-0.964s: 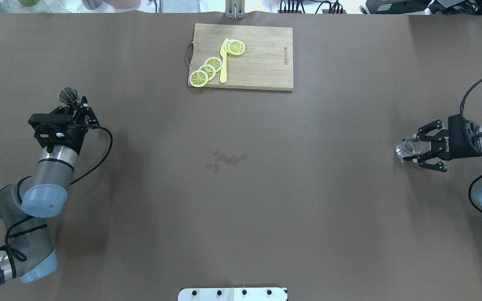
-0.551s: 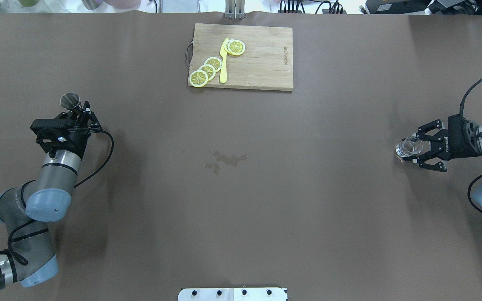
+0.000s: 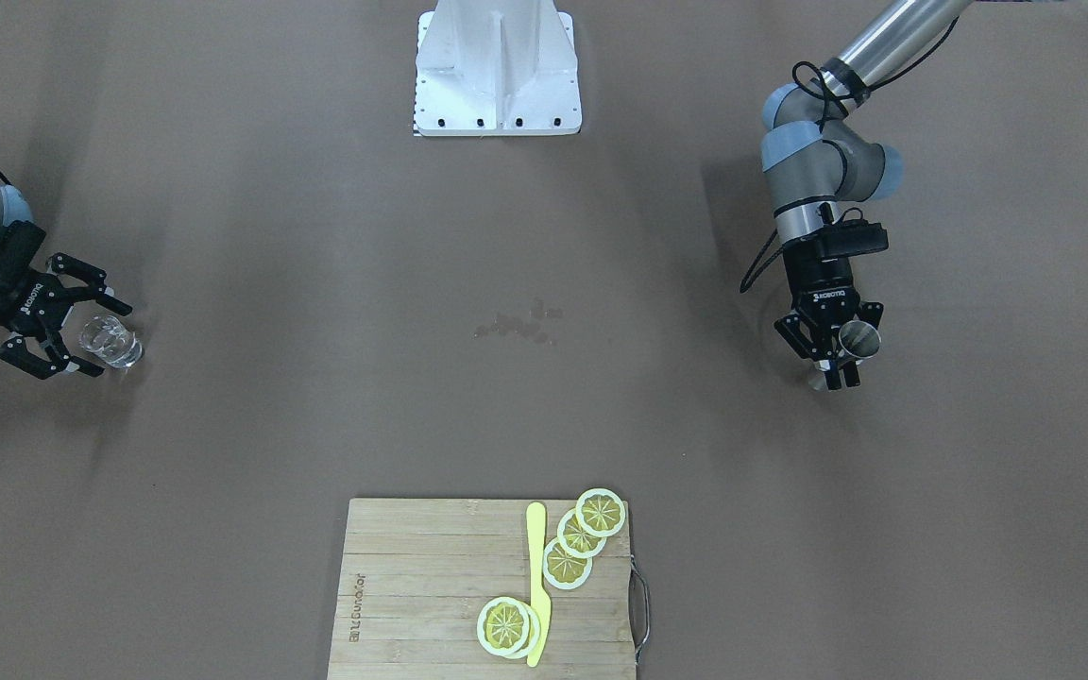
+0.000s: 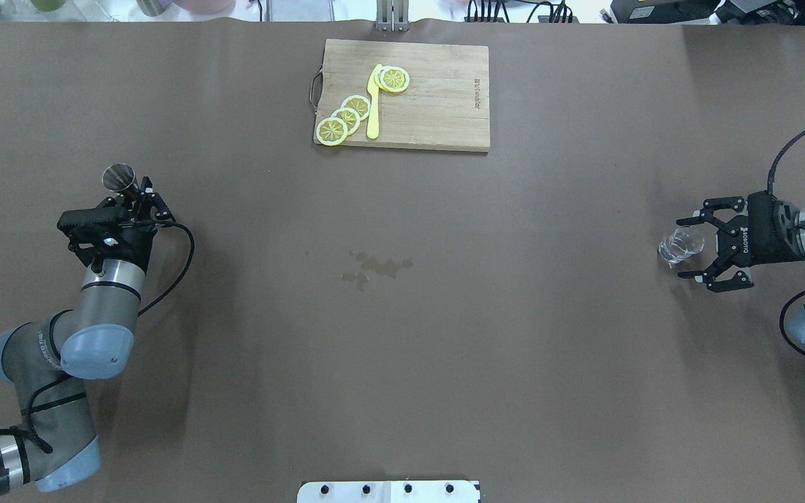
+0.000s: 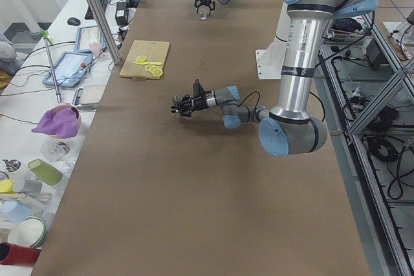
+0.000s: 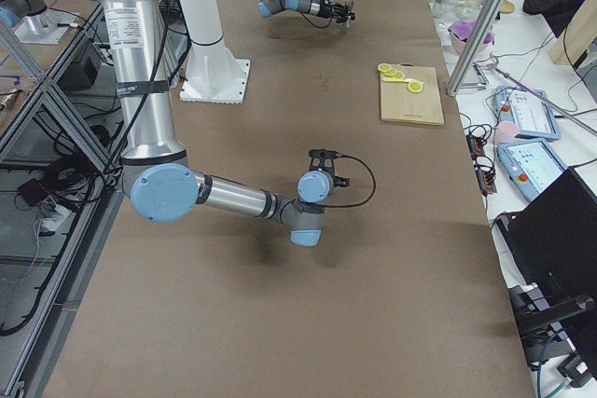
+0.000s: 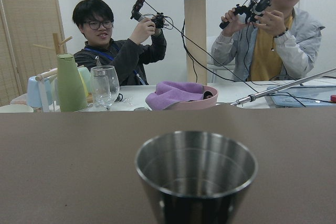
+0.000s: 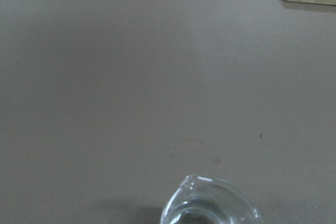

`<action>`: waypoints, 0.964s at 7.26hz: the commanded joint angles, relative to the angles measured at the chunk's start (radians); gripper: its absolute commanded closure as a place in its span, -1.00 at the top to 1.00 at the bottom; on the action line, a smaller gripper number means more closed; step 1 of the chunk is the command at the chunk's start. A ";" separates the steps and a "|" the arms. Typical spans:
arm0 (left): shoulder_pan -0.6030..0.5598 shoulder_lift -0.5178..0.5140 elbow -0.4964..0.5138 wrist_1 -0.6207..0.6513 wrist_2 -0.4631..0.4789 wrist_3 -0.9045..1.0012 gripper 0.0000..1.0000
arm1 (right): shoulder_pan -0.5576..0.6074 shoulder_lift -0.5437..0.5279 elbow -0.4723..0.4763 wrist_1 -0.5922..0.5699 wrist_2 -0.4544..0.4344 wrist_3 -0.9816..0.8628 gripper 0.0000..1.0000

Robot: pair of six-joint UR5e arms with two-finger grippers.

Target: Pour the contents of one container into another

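**Right fingers let go of the glass; jigger carried nearer the robot on the left**

Finding 1. The right gripper (image 4: pixel 687 249) has spread its fingers since a second ago. They were then closed on the glass (image 3: pixel 111 342). They now stand apart on either side of it, with a gap showing at each fingertip. The glass stands upright on the desk (image 4: pixel 402 314) at the robot's far right.

Finding 2. The left gripper (image 3: pixel 835 364) remains clenched about the waist of the jigger (image 4: pixel 120 178). Over the same second arm and jigger together have shifted a little toward the robot's side. The jigger is upright with its mouth up, at the far left of the desk. Whether its foot touches the desk or hangs just clear cannot be told from these views.

Finding 3. A patch of wet spots (image 4: pixel 374 265) lies mid-desk between the two arms. The cutting board (image 4: pixel 437 105) with its lemon slices (image 4: pixel 345 117) and yellow knife (image 4: pixel 373 105) is untouched at the far edge.

Assessment. The two vessels are well apart and the glass has been released, so no pour is under way. This reads as a set-down: either the close of the task or a fresh grasp pending. The left wrist view is too dim inside the cup to confirm any liquid in the jigger.
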 commanded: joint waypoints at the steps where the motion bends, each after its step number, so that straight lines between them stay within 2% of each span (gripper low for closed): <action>1: 0.036 -0.002 0.007 0.011 0.034 -0.008 -1.00 | 0.001 -0.001 0.004 0.005 0.016 0.005 1.00; 4: 0.059 0.000 0.005 0.013 0.036 -0.010 -1.00 | 0.041 -0.005 0.011 0.030 0.072 0.011 1.00; 7: 0.059 0.001 -0.003 0.013 0.034 -0.008 -0.94 | 0.142 -0.013 0.011 0.036 0.192 0.018 1.00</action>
